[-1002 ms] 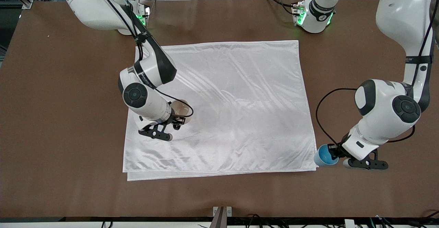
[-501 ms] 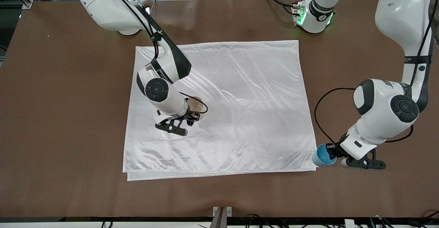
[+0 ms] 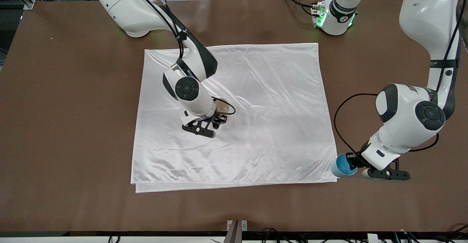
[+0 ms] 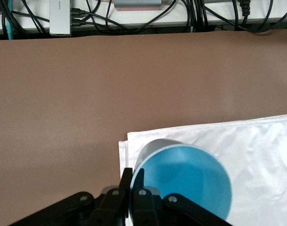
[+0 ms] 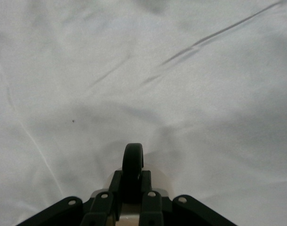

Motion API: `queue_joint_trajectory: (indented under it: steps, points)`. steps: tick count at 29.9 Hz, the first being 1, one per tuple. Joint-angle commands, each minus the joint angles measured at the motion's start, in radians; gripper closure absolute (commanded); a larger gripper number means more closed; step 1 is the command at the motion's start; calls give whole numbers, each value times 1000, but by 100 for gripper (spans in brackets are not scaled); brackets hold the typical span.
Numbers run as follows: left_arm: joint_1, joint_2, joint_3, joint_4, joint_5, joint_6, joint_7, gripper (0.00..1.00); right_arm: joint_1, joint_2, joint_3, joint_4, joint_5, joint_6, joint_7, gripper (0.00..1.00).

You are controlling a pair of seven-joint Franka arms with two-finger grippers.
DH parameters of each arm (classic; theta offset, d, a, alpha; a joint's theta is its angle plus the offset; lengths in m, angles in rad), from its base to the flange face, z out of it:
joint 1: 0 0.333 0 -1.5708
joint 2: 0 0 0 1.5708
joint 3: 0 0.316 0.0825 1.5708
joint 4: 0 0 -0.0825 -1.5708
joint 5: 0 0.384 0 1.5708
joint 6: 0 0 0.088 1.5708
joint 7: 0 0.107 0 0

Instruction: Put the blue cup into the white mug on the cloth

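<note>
Nearest me, left gripper (image 3: 351, 163) pinches the blue cup (image 3: 339, 166) by its rim, upright, over the cloth (image 3: 270, 89) corner at the left arm's end. Mug lies well toward the right arm's end: right gripper (image 3: 218, 120) clamps the white mug (image 5: 134, 214) handle over mid-cloth. I see both wrists pointing down.

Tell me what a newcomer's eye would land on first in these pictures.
The big white cloth spread across the middle of the brown table stands out most. Over its middle, the right gripper holds the white mug by its black handle. At the cloth's corner toward the left arm's end, nearer the front camera, the left gripper is shut on the rim of the blue cup.
</note>
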Motion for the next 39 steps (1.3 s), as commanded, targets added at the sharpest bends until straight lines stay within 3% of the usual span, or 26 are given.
queue_joint_trajectory:
  steps: [1, 11, 12, 18, 20, 30, 39]
  points:
    - [1, -24, -14, -15, -14, -9, -20, 100, 21, 32, -4, 32, -5, 21, 41, 100]
    - [1, -24, -32, -15, -14, -9, -60, 100, 29, 56, -7, 32, -14, 48, 54, 100]
    - [-2, -24, -37, -15, -14, -9, -71, 100, 29, 56, -7, 32, -14, 48, 54, 94]
    - [-10, -24, -42, -15, -11, -9, -100, 100, 27, 56, -8, 32, -9, 46, 54, 18]
    - [-10, -24, -42, -15, -12, -9, -100, 100, 27, 56, -8, 32, -11, 46, 54, 1]
    - [-12, -47, -43, -15, -12, -9, -129, 100, 4, 41, -13, 46, -13, 34, 51, 0]
    - [-21, -82, -52, -18, -14, -44, -148, 100, -85, 39, -11, 61, -35, 32, 6, 0]
